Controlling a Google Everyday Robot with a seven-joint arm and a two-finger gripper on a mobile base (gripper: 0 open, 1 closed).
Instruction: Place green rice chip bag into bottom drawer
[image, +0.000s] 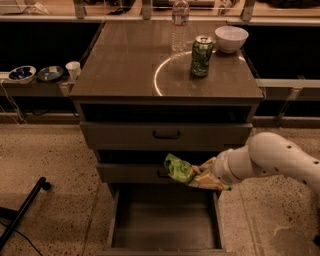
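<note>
The green rice chip bag (181, 170) hangs in the air in front of the middle drawer front, just above the open bottom drawer (165, 225). The bag is crumpled, with pale-orange chip print on its right part. My gripper (206, 176) comes in from the right on a white arm and is shut on the bag's right end. The fingers are mostly hidden behind the bag and wrist. The bottom drawer is pulled out and its flat floor is bare.
On the cabinet top (125, 65) stand a green soda can (201, 55), a white bowl (231, 38) and a clear water bottle (180, 25). Two closed drawers with black handles (166, 135) sit above. Bowls and a cup (73, 70) rest on a left shelf. A black stand leg (25, 210) lies at lower left.
</note>
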